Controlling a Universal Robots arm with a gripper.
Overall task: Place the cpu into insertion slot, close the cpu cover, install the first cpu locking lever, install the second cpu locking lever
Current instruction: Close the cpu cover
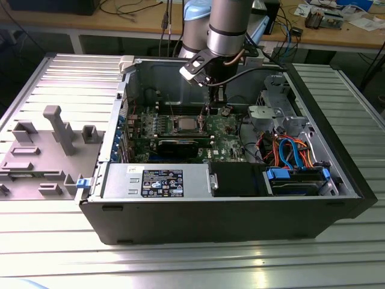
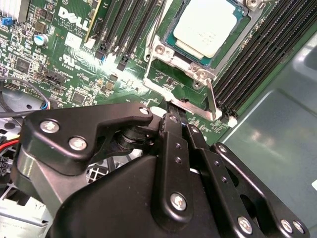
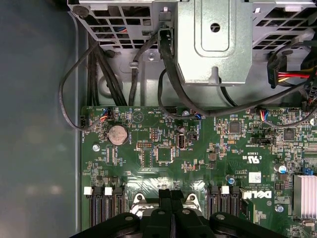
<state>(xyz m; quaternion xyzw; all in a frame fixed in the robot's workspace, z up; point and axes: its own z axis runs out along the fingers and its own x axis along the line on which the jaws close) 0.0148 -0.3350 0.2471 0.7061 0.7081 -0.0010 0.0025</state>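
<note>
Gripper (image 2: pixel 181 121) – black, two-fingered, lowered into the open computer case (image 1: pixel 228 211). In both wrist views its fingers (image 3: pixel 165 198) were pressed together, with no gap between them. Tips were at the free edge of the cpu cover (image 2: pixel 210 106); whether they pinched that edge could not be told.

Cpu (image 2: pixel 205 29) – seated in the insertion slot (image 2: pixel 161 37) on the green motherboard (image 2: pixel 59 59). Lay flat, silver-grey top facing up. Square, so no long axis; edges parallel to the socket frame.

Cpu cover – open, swung away from the socket toward the gripper, with green board visible through its window. Tilted, not lying on the chip.

Position, exterior view – cpu (image 1: pixel 184 124) at mid-board, gripper (image 1: pixel 210 107) just to the exterior view's right of it.

Adjacent – long black memory slots (image 2: pixel 267 54) beside the socket.
</note>
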